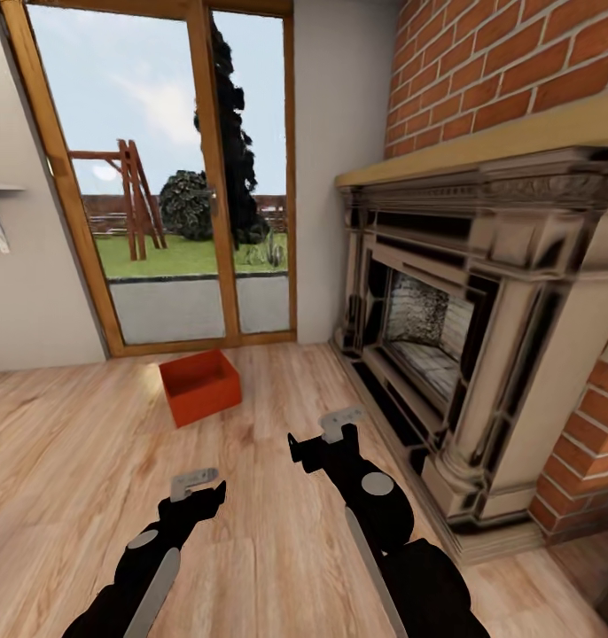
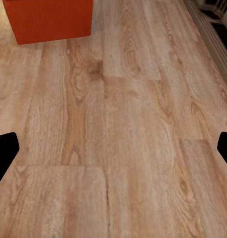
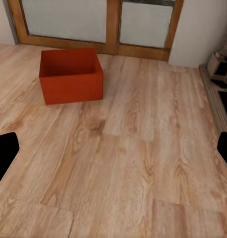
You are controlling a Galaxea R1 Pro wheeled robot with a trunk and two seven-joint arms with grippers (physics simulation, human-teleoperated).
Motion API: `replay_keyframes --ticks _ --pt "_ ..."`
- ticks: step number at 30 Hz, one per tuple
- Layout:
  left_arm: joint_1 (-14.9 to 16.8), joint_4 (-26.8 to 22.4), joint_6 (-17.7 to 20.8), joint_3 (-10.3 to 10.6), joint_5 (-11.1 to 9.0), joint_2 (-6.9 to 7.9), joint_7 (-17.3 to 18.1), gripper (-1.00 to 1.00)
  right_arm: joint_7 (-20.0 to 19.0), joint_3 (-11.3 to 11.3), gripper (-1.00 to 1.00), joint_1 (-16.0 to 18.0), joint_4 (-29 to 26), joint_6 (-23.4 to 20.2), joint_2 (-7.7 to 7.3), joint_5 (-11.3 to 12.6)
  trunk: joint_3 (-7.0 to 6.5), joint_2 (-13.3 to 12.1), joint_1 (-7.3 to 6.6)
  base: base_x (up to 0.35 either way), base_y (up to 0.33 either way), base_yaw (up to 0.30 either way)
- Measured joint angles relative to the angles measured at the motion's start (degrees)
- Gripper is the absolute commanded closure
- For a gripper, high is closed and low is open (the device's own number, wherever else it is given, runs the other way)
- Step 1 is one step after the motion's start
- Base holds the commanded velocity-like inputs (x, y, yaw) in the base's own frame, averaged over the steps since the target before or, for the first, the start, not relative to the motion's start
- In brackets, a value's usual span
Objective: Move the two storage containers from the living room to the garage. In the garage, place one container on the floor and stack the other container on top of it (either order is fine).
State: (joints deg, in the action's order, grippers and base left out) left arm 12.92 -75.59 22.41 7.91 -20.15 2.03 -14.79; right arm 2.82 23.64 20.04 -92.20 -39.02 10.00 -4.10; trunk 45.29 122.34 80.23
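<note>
Brick fireplace (image 1: 481,292) at right, glass doors (image 1: 162,177) ahead, one orange-red storage container (image 1: 200,386) on plank floor (image 1: 74,461) before them: likely rigid, light, best gripped by opposite rims; both pincers, left (image 1: 196,486) and right (image 1: 339,425), released, empty.

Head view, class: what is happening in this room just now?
A two-armed robot faces one orange-red storage container sitting on the wood plank floor near the glass doors, with a brick fireplace on its right. The left gripper and right gripper hang empty, jaws open, short of the container. Nothing is picked up yet.
</note>
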Motion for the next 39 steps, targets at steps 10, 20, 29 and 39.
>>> replay_keyframes --ticks 10,20,29,39 --pt "0.0 -0.07 0.0 0.01 -0.01 0.01 -0.06 -1.0 -0.01 0.0 -1.0 0.0 0.0 0.08 0.0 0.05 0.0 0.0 0.0 0.338 0.0 0.062" --pt "0.0 0.08 0.09 0.0 -0.06 0.02 -0.06 -1.0 0.02 0.09 -1.0 0.0 0.0 -0.01 0.0 0.06 0.0 0.0 0.0 0.338 0.0 0.001" --pt "0.0 0.0 0.1 0.0 -0.04 -0.01 -0.06 -1.0 0.06 0.03 -1.0 0.0 0.09 -0.36 0.0 0.11 0.0 0.0 0.0 0.338 0.0 0.076" --pt "0.0 -1.52 -0.09 0.21 0.02 0.07 -0.36 -1.0 0.16 -0.17 -1.0 0.0 1.75 -6.43 0.0 -0.06 0.0 0.0 0.0 0.338 0.0 0.207"
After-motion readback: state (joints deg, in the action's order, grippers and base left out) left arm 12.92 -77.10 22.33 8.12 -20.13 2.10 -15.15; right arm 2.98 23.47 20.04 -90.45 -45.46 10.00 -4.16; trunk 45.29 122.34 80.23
